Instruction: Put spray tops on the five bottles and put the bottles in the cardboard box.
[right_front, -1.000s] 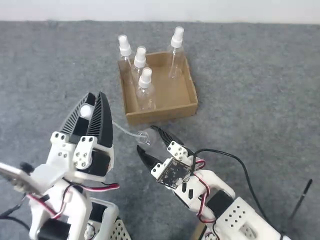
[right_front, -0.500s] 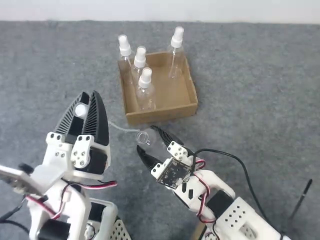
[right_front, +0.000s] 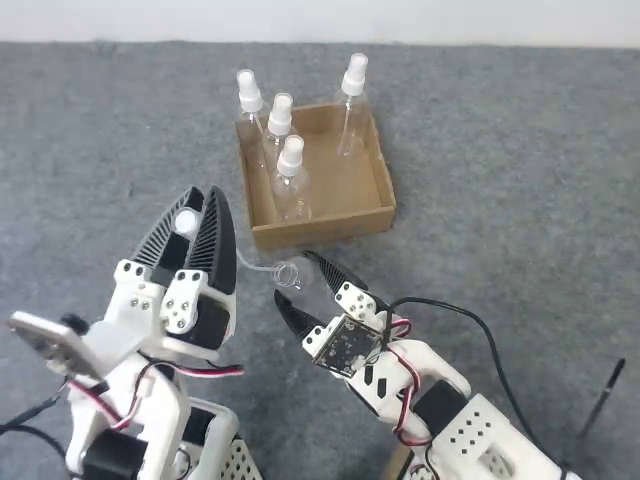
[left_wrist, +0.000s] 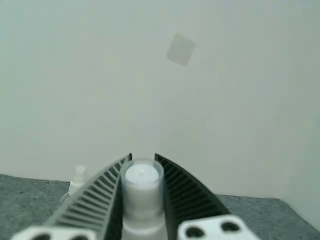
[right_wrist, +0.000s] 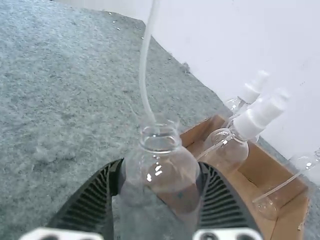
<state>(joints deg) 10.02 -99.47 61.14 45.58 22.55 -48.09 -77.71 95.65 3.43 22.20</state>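
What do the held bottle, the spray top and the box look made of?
The bottle looks like clear glossy plastic, possibly glass: see-through, with bright glints. The spray top seems white matte plastic, its tube thin and translucent. The cardboard box is brown, matte and plain-walled.

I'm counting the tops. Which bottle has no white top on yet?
The bottle in the right gripper: its neck is open, only a thin tube dipping in. The other four wear white tops.
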